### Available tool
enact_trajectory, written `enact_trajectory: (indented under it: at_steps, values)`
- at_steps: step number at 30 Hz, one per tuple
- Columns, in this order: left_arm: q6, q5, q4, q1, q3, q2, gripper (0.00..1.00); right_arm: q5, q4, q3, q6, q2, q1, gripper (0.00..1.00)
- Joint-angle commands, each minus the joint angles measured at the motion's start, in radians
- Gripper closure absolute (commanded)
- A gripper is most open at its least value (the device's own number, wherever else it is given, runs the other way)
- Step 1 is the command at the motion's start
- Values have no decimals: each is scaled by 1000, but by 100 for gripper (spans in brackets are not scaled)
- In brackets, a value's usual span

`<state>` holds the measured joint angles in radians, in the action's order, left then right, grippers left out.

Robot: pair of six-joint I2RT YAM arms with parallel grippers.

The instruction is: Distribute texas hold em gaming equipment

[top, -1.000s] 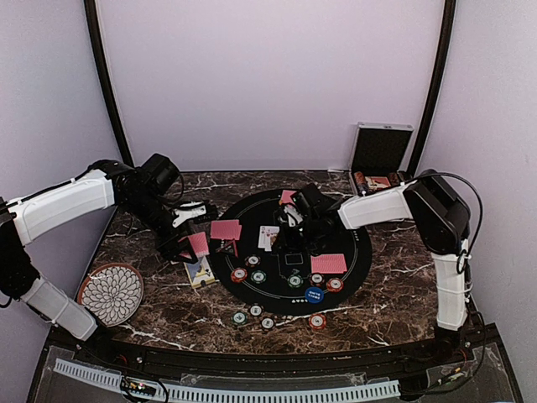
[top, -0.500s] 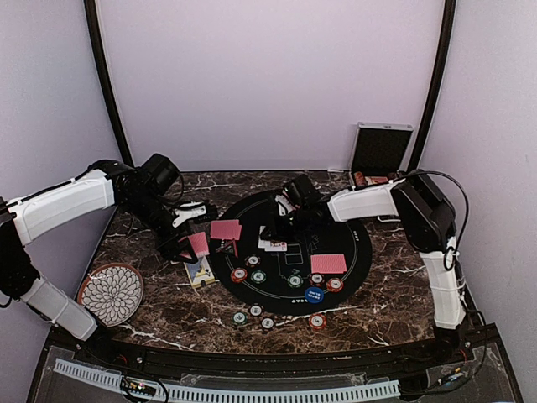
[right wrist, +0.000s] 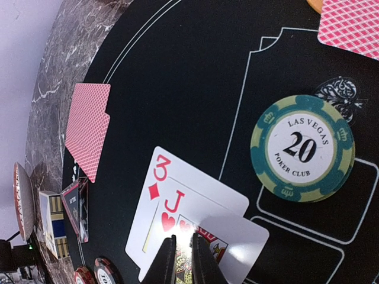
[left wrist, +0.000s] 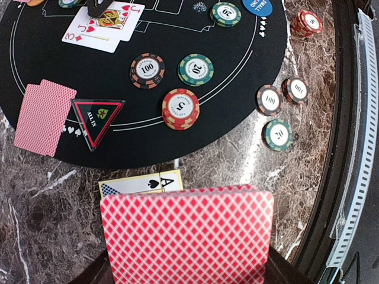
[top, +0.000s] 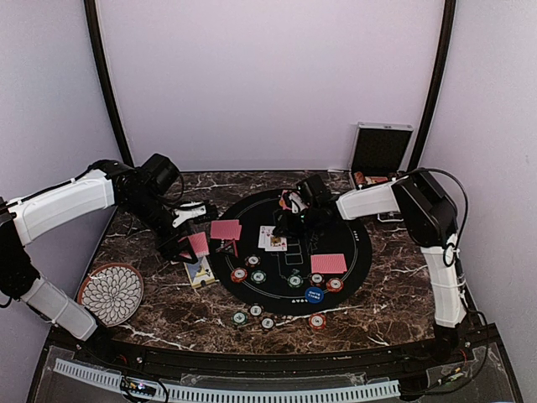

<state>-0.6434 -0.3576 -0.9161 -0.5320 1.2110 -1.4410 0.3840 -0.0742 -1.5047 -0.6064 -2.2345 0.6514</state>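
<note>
Left hand (top: 183, 237), clamped on a red-backed deck (left wrist: 186, 236), hangs just outside the mat (right wrist: 177, 77). Right hand (right wrist: 185, 260), fingers nearly together, touches the face-up jack (right wrist: 237, 236) on the mat.

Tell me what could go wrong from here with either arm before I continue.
1. The right gripper hangs with its jaws nearly together over the jack of hearts, which overlaps the three of diamonds. A sideways move could drag both cards out of place.
2. The left gripper pinches the red-backed deck by one end. Loose cards might slip out and scatter.
</note>
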Motion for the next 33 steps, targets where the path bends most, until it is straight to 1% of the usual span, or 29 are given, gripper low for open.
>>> enact_trajectory:
  at_steps: [1,10,14,16,18,20,21,23,26,29,33]
  values:
    - [-12,-18,-27,4,23,35,100,-28,-15,26,9,-17,-17,89]
    - [-13,-18,-26,4,16,37,100,-48,-19,43,13,-16,-44,90]
    - [-15,-13,-26,4,18,40,100,-35,0,52,12,48,-45,89]
    - [-16,-14,-26,4,20,39,100,-4,26,56,-14,96,-39,80]
    - [-16,-14,-26,4,24,36,100,16,53,57,-37,145,-19,64]
    - [-16,-17,-23,4,28,31,100,48,68,47,-61,180,13,52]
    - [-16,-18,-21,4,30,28,100,70,69,42,-76,194,32,47]
    - [-16,-17,-16,4,34,25,100,152,129,45,-133,201,62,36]
    - [-17,-19,-12,4,41,19,100,277,281,81,-288,196,98,25]
    - [-16,-17,-4,5,42,18,100,357,385,84,-389,171,138,15]
    - [-15,-19,3,4,42,20,100,427,461,50,-481,119,188,10]
